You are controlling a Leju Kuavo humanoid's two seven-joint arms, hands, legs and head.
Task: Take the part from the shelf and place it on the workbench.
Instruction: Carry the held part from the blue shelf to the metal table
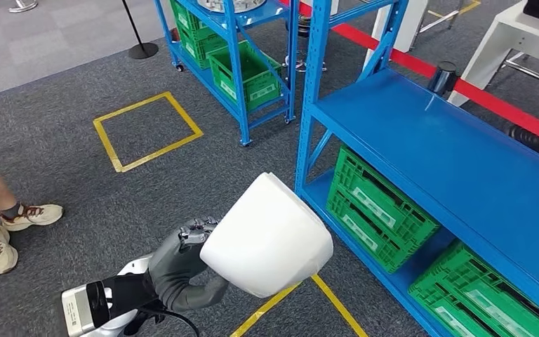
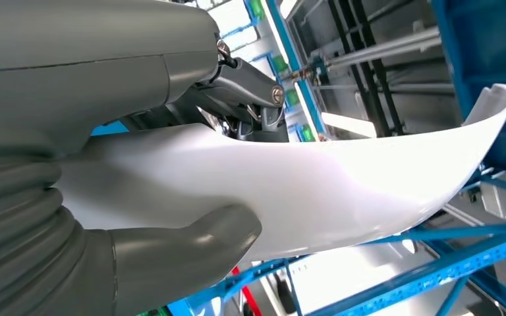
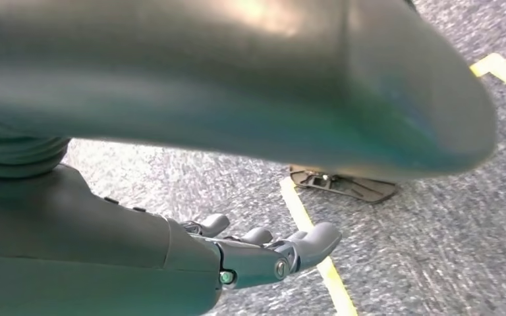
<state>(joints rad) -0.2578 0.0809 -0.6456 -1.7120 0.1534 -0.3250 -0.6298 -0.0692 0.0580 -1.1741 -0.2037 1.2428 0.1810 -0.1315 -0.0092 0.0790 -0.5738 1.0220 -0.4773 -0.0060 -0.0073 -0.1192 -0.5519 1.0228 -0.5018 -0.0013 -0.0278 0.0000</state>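
The white part [image 1: 267, 237] is gripped by the left hand [image 1: 177, 263] for carrying, beside the blue shelf's [image 1: 463, 168] near corner, while the right hand [image 3: 263, 253] is hung loosely open.

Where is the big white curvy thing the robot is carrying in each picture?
Head view: the white part sits low in the middle, held by the left hand, in front of the blue shelf.
Left wrist view: the white part sweeps across the middle, with the thumb pressed on it.
Right wrist view: it is not in this picture.
Shared landmark: the blue shelf appears in the head and left wrist views.
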